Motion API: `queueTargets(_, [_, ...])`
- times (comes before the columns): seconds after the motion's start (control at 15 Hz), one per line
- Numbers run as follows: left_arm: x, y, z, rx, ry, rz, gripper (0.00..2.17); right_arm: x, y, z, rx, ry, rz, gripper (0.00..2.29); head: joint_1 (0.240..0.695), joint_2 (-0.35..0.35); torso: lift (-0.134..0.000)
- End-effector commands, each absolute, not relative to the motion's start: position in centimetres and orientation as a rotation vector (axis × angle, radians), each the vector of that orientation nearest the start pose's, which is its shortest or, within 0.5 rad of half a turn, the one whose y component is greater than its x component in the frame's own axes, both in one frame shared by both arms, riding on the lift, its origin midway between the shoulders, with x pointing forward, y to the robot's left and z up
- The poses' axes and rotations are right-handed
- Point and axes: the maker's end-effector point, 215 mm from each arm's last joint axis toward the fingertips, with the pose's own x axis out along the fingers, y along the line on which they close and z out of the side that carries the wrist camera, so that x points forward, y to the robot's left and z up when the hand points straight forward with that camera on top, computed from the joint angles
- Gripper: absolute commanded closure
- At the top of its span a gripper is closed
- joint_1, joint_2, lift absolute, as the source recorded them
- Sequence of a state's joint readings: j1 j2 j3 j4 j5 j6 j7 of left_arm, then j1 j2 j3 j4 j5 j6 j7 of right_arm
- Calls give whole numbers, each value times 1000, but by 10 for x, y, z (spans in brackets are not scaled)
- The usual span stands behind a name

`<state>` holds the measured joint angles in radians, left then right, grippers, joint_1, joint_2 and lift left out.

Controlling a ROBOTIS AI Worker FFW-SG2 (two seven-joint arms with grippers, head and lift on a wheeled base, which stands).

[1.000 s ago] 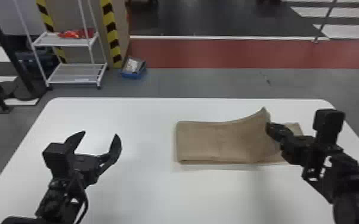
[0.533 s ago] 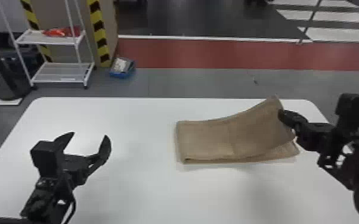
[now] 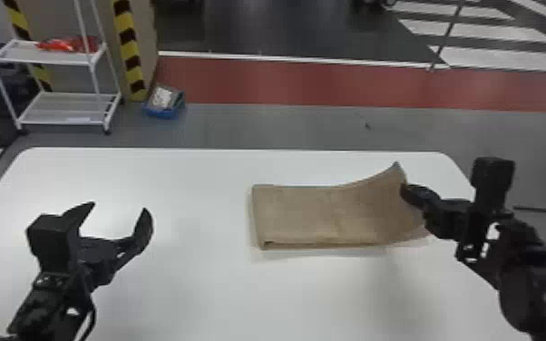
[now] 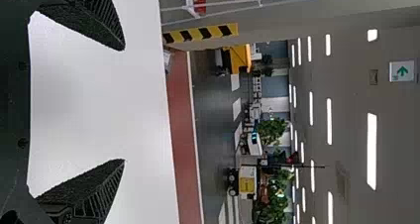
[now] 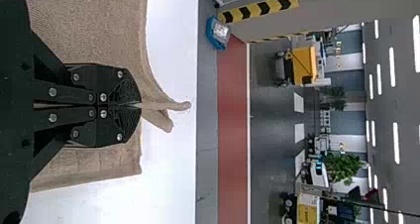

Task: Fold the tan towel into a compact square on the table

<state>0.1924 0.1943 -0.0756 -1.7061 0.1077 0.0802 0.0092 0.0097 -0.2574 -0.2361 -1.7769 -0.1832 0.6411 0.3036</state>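
On the table [image 3: 186,290] the towel [image 3: 304,213] was laid, its right end raised and pinched between the closed fingers of the right gripper [image 3: 406,189]; the left gripper [image 3: 119,207] was held wide open, empty.

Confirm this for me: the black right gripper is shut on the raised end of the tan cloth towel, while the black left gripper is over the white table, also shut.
Not quite: the black left gripper over the white table is open, as the head view shows. The black right gripper is indeed shut on the raised end of the tan cloth towel.
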Motion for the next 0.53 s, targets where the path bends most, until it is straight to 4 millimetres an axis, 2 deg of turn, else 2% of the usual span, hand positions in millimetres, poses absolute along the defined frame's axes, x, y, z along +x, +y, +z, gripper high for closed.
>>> queueTargets(0.0, [532,240,-403,80,152,-88,70,561,-387,-352,49,368,62,1301,695,-125,-109])
queueTargets(0.07, [532,240,-403,80,152,-88,70,563,-393,-349,50,371,55,1298,695,-133,-109])
queueTargets(0.13, [531,240,-404,79,156,-90,70,564,-400,-355,44,385,46,1298,695,-140,-109])
queueTargets(0.27, [531,235,-405,81,157,-99,70,564,-400,-387,21,441,51,1298,695,-152,-109])
queueTargets(0.47, [530,224,-407,92,160,-118,70,568,-401,-412,-32,484,44,1234,695,-164,-109])
